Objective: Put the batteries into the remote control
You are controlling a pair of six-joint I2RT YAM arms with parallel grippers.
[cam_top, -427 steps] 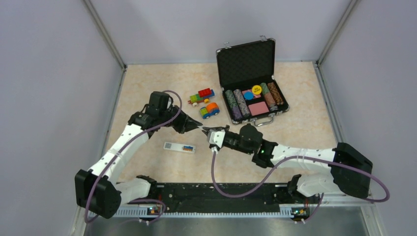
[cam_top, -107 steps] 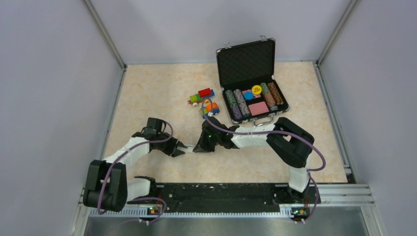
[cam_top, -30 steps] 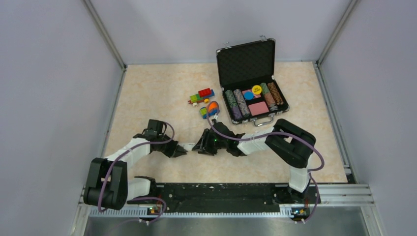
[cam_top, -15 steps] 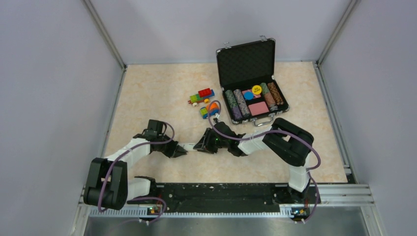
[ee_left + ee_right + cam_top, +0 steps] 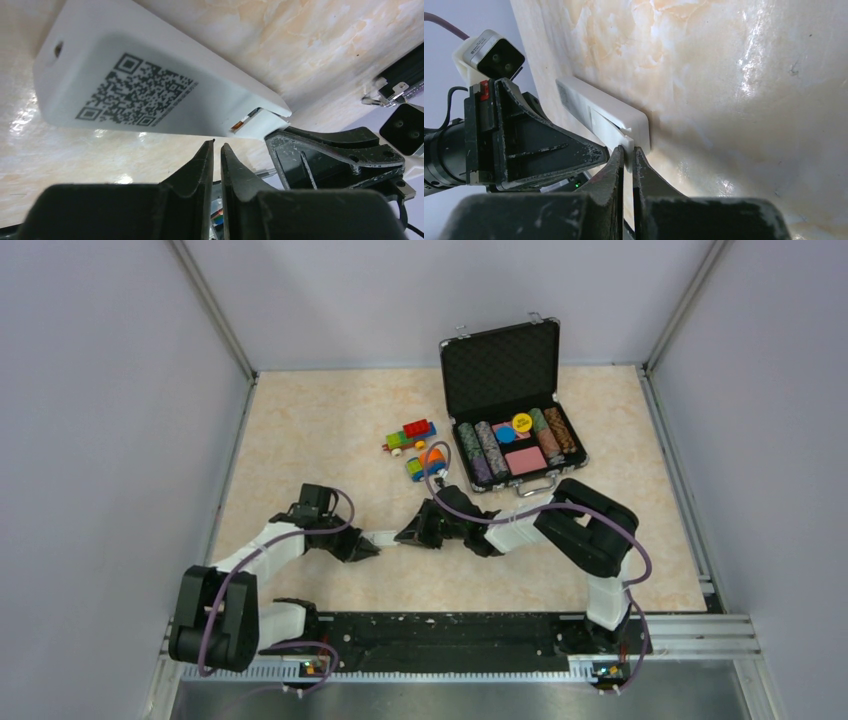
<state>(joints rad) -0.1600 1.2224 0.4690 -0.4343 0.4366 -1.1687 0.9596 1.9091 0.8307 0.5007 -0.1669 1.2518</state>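
Observation:
The white remote control lies back up on the table, with a QR code on it. It also shows in the right wrist view and as a short white strip between the grippers from above. An orange-brown sliver of a battery shows at its open end; the blue battery is hidden. My right gripper is shut on the flat white cover piece at that end. My left gripper is shut and empty, with its tips at the remote's long side edge.
An open black case of poker chips stands at the back right. Two colourful toy vehicles sit just behind the right arm. Grey walls close the table on three sides.
Since 14 s ago both arms have come down to the remote from either side, and the right arm has folded in. Over the last second the right gripper has shifted only slightly.

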